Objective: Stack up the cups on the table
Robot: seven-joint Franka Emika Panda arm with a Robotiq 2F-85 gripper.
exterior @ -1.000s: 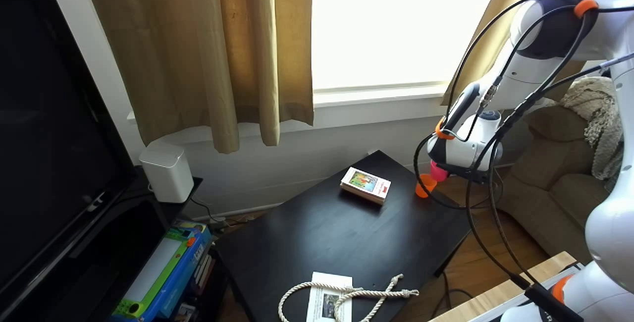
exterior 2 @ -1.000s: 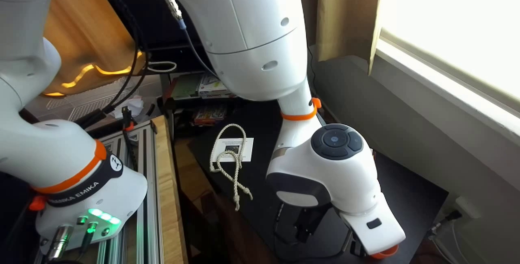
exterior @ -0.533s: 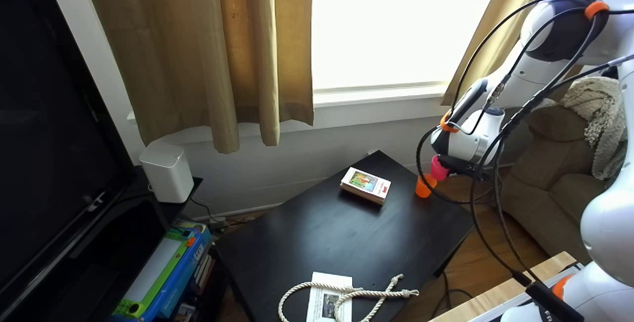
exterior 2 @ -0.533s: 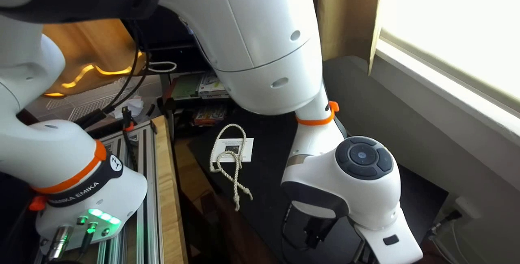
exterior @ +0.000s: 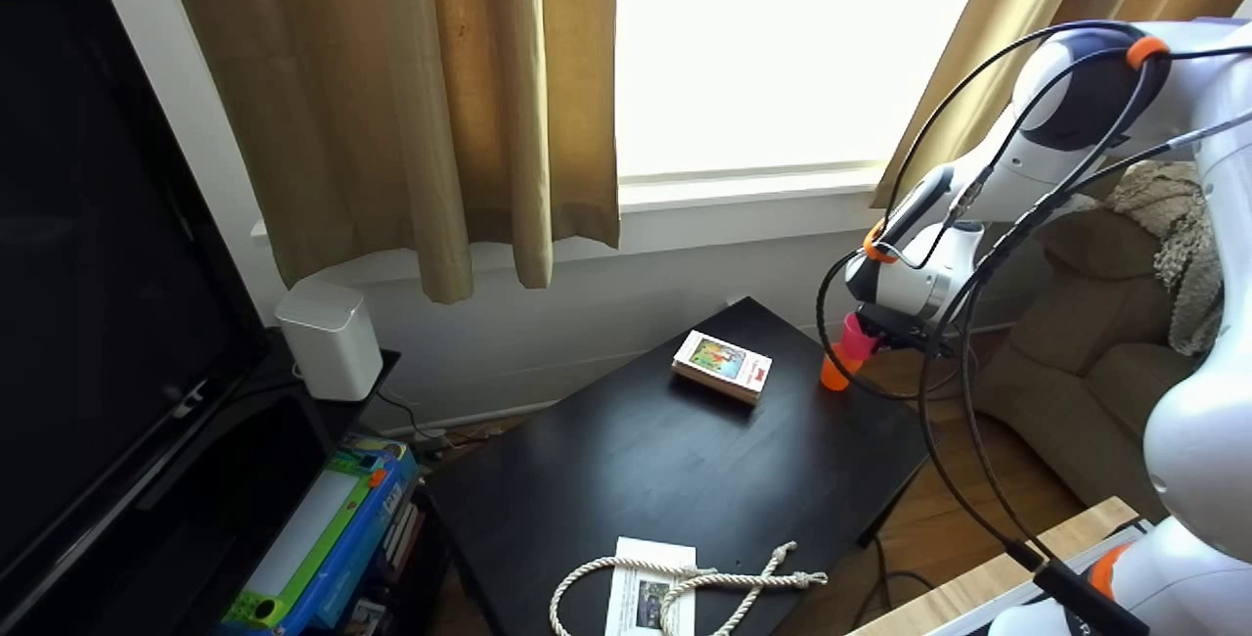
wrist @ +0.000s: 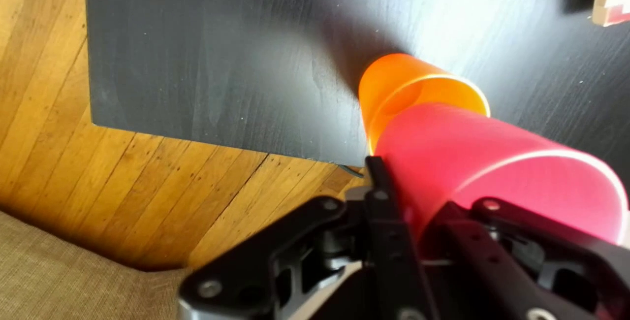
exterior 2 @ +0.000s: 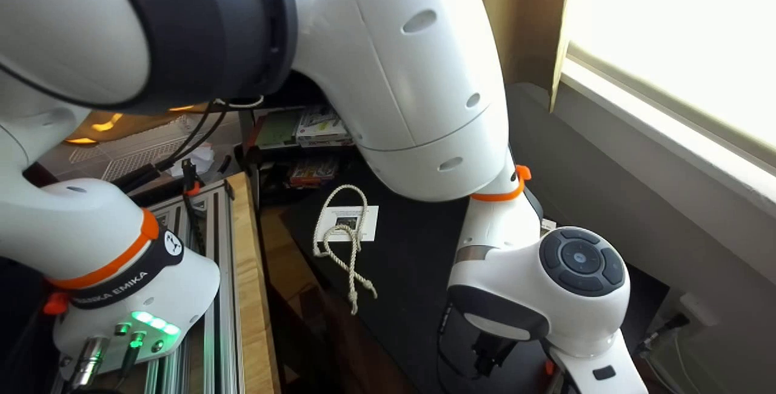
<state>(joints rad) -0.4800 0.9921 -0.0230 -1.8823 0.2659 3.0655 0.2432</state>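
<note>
The fingers (wrist: 392,246) pinch tight on the red cup (wrist: 428,152), its base at the mouth of the orange cup (wrist: 386,83) upright on the surface (wrist: 221,79); next looks like down, though whether it's inside I can't tell.

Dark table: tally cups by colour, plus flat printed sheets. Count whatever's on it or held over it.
Orange cup: 1
Pink-red cup: 1
Printed sheet: 1
Total: 3
</note>
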